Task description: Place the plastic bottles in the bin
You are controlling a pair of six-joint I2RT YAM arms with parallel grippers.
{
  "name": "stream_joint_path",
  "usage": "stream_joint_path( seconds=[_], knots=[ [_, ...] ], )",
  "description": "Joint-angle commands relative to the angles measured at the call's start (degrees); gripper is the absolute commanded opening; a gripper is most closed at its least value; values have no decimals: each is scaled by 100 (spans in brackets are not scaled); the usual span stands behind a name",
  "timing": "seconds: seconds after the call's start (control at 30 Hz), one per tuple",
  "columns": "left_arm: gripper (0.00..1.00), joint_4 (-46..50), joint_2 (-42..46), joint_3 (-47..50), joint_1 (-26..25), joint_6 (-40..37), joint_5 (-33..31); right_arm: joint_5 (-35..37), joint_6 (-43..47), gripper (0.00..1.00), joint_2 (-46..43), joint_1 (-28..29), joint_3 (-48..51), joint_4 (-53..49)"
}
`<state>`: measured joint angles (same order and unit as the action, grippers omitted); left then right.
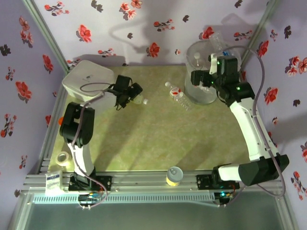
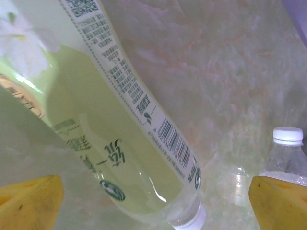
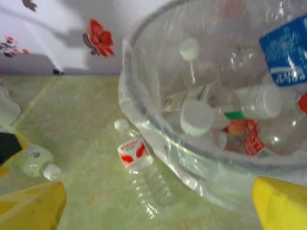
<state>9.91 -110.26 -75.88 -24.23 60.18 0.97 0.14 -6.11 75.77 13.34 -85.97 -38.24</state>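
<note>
Bottles (image 3: 196, 117) lie heaped inside the bin (image 3: 211, 160), a clear round bucket with a bag liner. It stands at the far right of the worktop (image 1: 158, 139), close against the flowered back wall. The right pincer (image 1: 197, 79) hangs over the bin's left rim, its yellow fingers (image 3: 33, 206) spread wide with nothing between them. Just beside the bin's left wall, a red-labelled bottle (image 3: 139, 165) lies on its side on the worktop.

On the far left, the left pincer (image 1: 125, 95) is down over a green-labelled bottle (image 2: 120, 143). It is open, with a yellow fingertip (image 2: 29, 203) on either side of the bottle and apart from it. The bottle's white cap points toward the middle of the worktop. A white rounded box (image 1: 88, 79) sits just left of that pincer in the far left corner.

Bare green surface runs across the middle and near part of the worktop. A yellow can (image 1: 174, 176) stands at the near edge between the arm bases, and a tape roll (image 1: 63, 158) lies at the near left edge.
</note>
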Motion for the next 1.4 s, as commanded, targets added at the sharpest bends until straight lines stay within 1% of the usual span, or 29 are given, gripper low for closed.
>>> stream_joint_path(
  seconds=[0.0,0.1,0.23,0.33,0.4,0.5,0.53,0.63,0.73,0.77,0.83,0.93,1.0,1.13,1.23,1.3,1.37],
  knots=[
    [100,287,-343,-279,-41,123,-176,-38,-388,100,-128,-18,166,135],
    [98,211,-597,-309,-37,199,-165,-339,-262,100,-170,-20,313,221],
    [89,65,-810,-281,-14,281,-100,-406,-259,100,-258,-17,419,355],
    [74,-61,-772,-165,-28,245,-28,-273,-286,100,-279,-16,331,241],
    [62,-105,-615,-33,-48,122,-44,-288,-347,100,-298,-17,287,287],
    [46,-256,-231,241,-94,-276,-36,-601,-576,100,-201,-22,191,394],
    [44,-314,-80,328,-115,-488,-12,-730,-664,100,-142,-14,137,420],
    [43,-431,433,540,-232,-1415,386,-1252,-1030,99,83,20,1,563],
    [46,-631,989,873,-438,-2468,1002,-2234,-1405,97,308,67,-20,893],
    [47,-687,1164,981,-519,-2809,1263,-2531,-1517,97,396,88,-9,1036],
    [49,-733,1437,1147,-595,-3231,1864,-2928,-1651,96,553,173,36,1239],
    [49,-1116,1771,1492,-644,-3414,2571,-3353,-1649,96,798,326,69,1278],
    [49,-1597,1961,1803,-647,-3418,2827,-3496,-1648,95,894,454,171,1361],
    [46,-2063,2039,1971,-699,-3439,3462,-3705,-1760,94,1108,665,161,1563],
    [45,-2185,1982,1896,-771,-3420,3721,-3877,-1824,93,1346,780,57,1749],
    [44,-2324,1953,1857,-831,-3386,3886,-3775,-1978,90,1589,828,-4,1812],
    [44,-2438,1964,1847,-865,-3327,3902,-3730,-1965,88,1871,855,-165,1540]
  ],
)
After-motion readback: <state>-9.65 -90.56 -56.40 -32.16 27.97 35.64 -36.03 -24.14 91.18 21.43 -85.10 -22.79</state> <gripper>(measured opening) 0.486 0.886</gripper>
